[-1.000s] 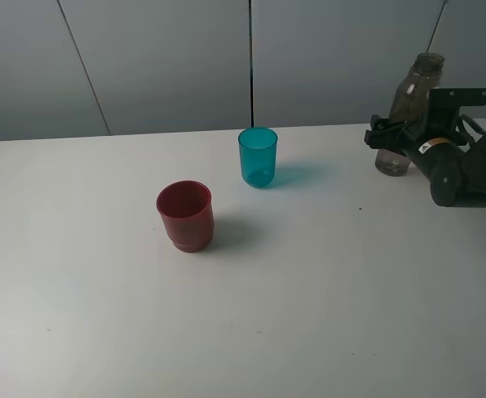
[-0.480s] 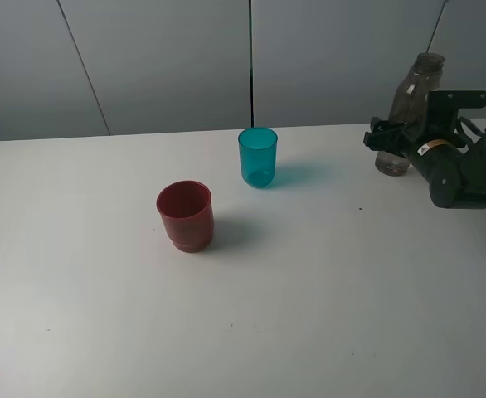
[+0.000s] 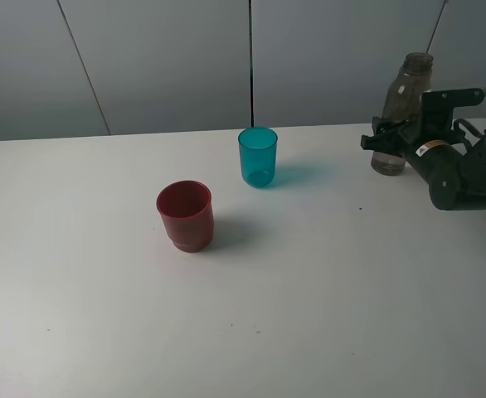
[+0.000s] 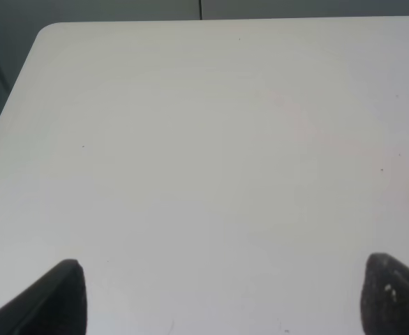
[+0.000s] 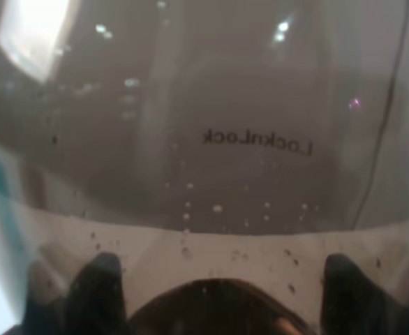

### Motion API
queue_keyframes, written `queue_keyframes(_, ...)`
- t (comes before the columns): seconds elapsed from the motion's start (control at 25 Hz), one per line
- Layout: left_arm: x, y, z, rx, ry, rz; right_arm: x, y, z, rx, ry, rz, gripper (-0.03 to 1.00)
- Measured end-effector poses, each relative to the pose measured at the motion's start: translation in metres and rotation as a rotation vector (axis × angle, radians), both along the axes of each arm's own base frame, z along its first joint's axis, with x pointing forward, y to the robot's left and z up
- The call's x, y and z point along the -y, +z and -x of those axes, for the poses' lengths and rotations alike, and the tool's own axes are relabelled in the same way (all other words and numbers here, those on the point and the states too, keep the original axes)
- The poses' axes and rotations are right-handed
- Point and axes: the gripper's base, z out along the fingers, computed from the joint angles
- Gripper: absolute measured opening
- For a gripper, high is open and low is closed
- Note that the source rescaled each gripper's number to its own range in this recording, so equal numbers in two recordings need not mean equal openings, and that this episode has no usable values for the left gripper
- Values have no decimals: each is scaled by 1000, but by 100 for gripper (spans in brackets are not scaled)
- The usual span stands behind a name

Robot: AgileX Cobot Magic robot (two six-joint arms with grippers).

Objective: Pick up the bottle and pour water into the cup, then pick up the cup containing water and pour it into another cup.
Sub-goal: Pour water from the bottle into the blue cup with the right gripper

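The bottle (image 3: 402, 104) is upright near the desk's (image 3: 309, 315) far right corner, with my right pincer (image 3: 384, 139) pinching its lower body. The cup (image 3: 258, 156) sits by the middle of the far edge, another cup (image 3: 185, 215) nearer the centre. My left pincer (image 4: 229, 300) hangs spread over bare desk.

We see 3 upright things: the smoky grey-brown bottle (image 3: 398, 116) at far right, the slim teal cup (image 3: 258, 156) far centre, the squat dark red cup (image 3: 185, 215) nearer, to its left.
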Motion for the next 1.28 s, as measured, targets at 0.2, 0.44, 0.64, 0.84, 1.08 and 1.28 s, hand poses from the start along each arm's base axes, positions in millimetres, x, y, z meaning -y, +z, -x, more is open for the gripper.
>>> queue_keyframes(0.2, 0, 0, 0, 0, 0, 0, -9, 9, -1, 20, 56, 22, 2)
queue_keyframes(0.44, 0, 0, 0, 0, 0, 0, -35, 41, -1, 92, 127, 35, 1)
queue_keyframes(0.64, 0, 0, 0, 0, 0, 0, -65, 54, 5, 103, 231, 143, 1)
queue_keyframes(0.84, 0, 0, 0, 0, 0, 0, -90, 57, 12, 120, 324, 282, 1)
queue_keyframes(1.08, 0, 0, 0, 0, 0, 0, -114, 56, 16, 123, 374, 425, 1)
queue_keyframes(1.28, 0, 0, 0, 0, 0, 0, -131, 60, 6, 62, 412, 513, 1)
